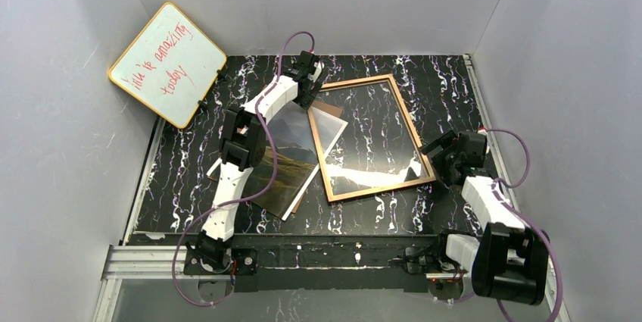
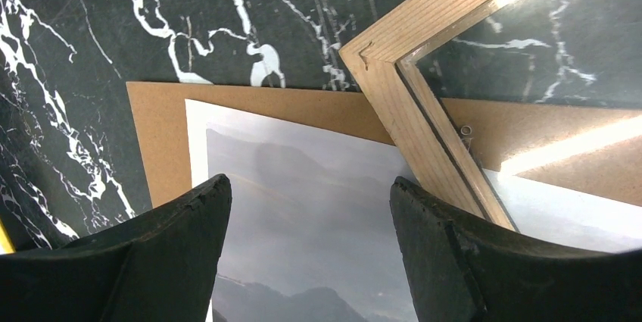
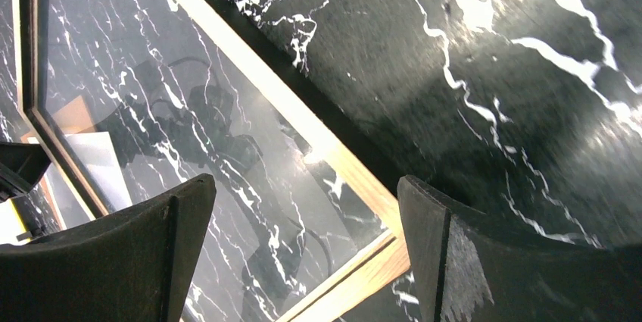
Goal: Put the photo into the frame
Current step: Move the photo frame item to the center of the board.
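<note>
Frame point(image 1: 412, 126) over corner of photo point(image 1: 291, 161), marble table point(image 1: 182, 182)

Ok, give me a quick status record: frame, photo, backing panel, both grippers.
frame: flat on the table, wood-coloured back up, glass in
photo: image up on the backing panel, left of the frame, one corner under the frame's left rail
left gripper: open, above the photo's far corner, holding nothing
right gripper: open, above the frame's near right corner, holding nothing
whiteboard: propped at the far left wall
photo in frame: not yet
</note>
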You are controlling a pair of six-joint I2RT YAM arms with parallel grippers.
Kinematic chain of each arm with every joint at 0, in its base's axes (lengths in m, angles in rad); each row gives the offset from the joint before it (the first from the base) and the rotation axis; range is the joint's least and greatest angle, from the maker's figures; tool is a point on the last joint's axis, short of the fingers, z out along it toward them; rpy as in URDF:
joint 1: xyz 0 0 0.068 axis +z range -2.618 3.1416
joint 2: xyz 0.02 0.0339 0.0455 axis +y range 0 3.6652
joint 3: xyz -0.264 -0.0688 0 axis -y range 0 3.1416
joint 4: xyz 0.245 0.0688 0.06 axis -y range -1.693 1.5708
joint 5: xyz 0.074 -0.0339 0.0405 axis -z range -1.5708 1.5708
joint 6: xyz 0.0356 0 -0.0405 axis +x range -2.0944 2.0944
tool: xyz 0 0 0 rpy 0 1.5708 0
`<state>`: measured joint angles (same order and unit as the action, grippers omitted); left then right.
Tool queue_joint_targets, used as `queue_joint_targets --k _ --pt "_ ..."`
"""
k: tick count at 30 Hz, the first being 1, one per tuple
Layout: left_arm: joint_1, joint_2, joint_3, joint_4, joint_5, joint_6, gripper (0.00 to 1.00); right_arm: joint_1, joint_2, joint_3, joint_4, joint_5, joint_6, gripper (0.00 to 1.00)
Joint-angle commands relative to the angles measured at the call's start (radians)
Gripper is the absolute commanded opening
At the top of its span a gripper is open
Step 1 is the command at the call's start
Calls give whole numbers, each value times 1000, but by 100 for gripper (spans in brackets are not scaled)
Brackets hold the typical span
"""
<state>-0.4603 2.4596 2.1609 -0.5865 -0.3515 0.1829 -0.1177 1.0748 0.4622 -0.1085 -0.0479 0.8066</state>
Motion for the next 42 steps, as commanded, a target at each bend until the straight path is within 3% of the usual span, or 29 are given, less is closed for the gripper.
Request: queue_joint_targets --k 1,12,15,17,22,25,33,37,42 --pt "-27 37 -43 -68 50 2 76 -2 -92 59 -222 178 -15 98" --pt "139 -55 -266 -6 28 23 76 17 -169 200 -341 242 -8 98" --pt "174 -68 -325 18 26 30 76 86 -164 233 -288 192 -1 96" --pt "192 -74 -362 35 26 33 76 203 -115 271 -245 178 3 93" --pt "219 -87 -410 52 23 30 76 625 195 490 -126 253 -48 85" --pt "238 -93 -424 53 23 27 76 771 448 719 -125 240 -123 82" --pt "279 -131 -471 61 -1 27 76 873 956 1227 -181 117 -231 65" --pt "305 -144 -487 69 -7 39 75 890 1076 1340 -195 114 -233 56" --pt "320 -156 -517 85 -25 55 75 896 1181 1430 -222 119 -228 53"
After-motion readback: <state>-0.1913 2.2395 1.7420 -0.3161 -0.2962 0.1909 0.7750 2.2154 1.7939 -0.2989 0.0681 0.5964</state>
